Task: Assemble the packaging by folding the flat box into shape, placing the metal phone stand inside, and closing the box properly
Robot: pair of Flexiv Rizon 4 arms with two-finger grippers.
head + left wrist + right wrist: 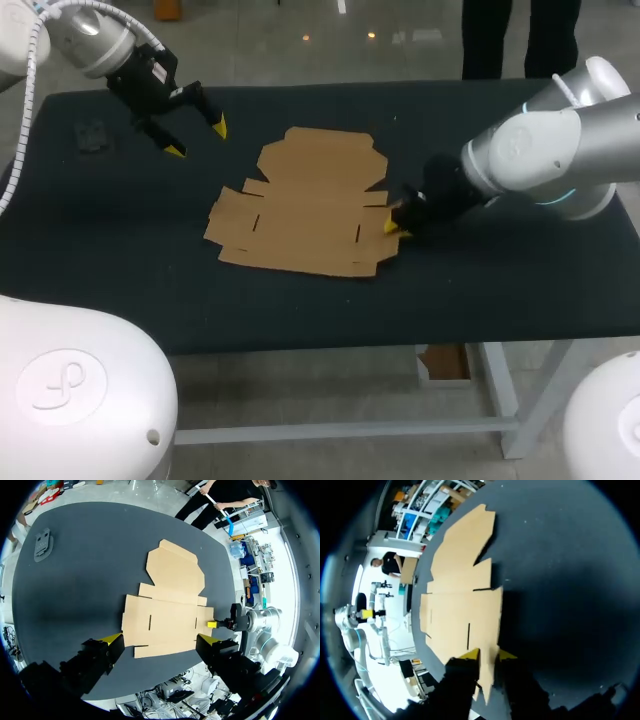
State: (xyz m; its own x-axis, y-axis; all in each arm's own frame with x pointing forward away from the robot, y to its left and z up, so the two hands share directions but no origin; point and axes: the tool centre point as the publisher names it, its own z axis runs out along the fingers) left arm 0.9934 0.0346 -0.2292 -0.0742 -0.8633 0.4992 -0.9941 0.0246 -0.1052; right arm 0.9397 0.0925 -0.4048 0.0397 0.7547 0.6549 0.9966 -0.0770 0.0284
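Note:
The flat brown cardboard box (305, 205) lies unfolded in the middle of the black table (500, 290). My right gripper (395, 220) is low at the box's right edge. In the right wrist view the right gripper (488, 655) has its yellow tips slightly apart, with a corner of the box (460, 605) showing between them. My left gripper (198, 139) hangs wide open above the far left of the table, holding nothing. From the left wrist view the left gripper (160, 640) looks down on the box (167, 605). A dark phone stand (92, 135) lies flat at the far left, also in the left wrist view (42, 544).
The dark table top (75, 595) stretches bare around the box on all sides. Its front edge (400, 340) runs below the box. My right arm's grey forearm (540, 150) reaches in over the table's right side.

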